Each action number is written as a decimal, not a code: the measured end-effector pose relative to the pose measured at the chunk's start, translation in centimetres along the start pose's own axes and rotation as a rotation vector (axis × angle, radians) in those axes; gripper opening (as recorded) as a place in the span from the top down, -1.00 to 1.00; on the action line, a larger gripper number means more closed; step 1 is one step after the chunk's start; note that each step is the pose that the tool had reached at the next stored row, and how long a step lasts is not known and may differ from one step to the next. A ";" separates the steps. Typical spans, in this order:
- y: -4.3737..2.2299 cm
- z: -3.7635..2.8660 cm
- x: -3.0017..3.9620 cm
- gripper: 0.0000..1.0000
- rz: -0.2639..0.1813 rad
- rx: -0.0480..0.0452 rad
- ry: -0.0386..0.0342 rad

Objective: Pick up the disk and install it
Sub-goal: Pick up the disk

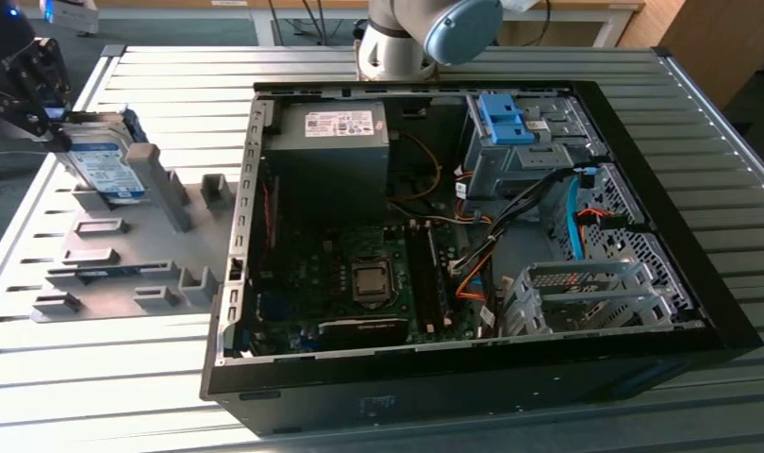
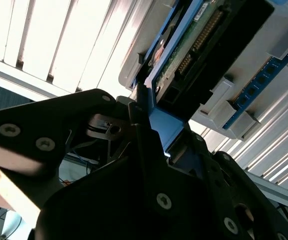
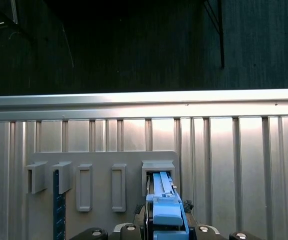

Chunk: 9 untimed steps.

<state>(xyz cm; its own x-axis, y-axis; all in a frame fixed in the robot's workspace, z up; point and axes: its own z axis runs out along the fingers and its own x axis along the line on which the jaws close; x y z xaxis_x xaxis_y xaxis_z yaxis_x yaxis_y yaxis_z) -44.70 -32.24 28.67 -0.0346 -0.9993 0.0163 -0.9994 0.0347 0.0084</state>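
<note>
The claw [image 2: 162, 124] squeezed the disk [image 2: 198, 35] by its blue edge in the second wrist view, and the exterior view showed the open computer [image 1: 483, 392] nearby.

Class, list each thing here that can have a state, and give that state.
Silver rectangular hard drive in blue plastic carrier frame: upright on edge, gripped, outside the case.
Black metal gripper: shut on the hard drive's frame.
Black desktop computer case: lying flat, side panel off.
Blue plastic bracket in the case: holds no drive.
</note>
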 end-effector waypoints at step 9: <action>0.00 0.01 0.00 0.27 0.000 0.0002 -0.0001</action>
<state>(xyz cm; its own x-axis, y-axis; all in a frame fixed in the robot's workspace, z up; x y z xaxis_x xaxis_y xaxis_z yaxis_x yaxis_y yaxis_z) -44.70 -32.24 28.67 -0.0346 -0.9993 0.0163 -0.9994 0.0348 0.0082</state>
